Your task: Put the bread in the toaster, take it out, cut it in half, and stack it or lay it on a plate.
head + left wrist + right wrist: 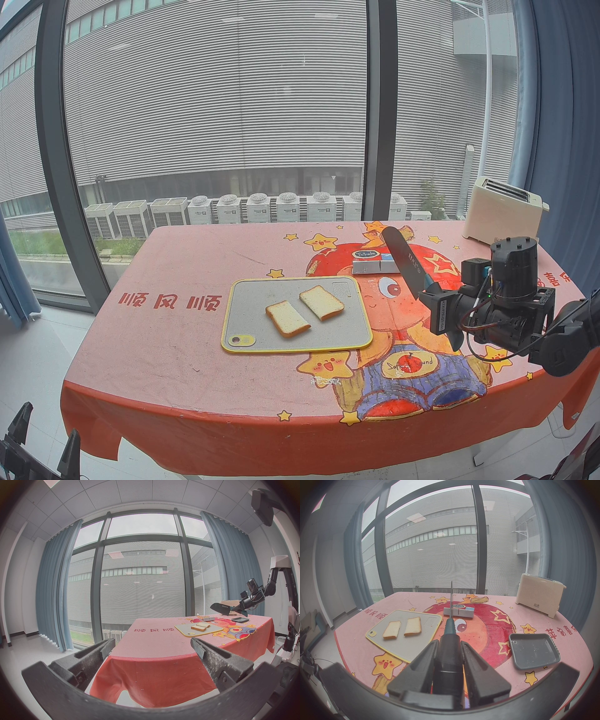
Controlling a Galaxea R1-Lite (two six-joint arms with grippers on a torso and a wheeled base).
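Observation:
Two bread halves lie side by side on the grey, yellow-rimmed cutting board at the table's middle. My right gripper hangs above the table to the right of the board, shut on the handle of a black knife whose blade points up and away. From the right wrist, the gripper clamps the knife, with the halves, a grey plate and the cream toaster beyond. My left gripper is open, low beside the table's near left corner.
The toaster stands at the far right corner. A small knife rest lies behind the board. The red cloth hangs over the front edge. Window glass rises right behind the table.

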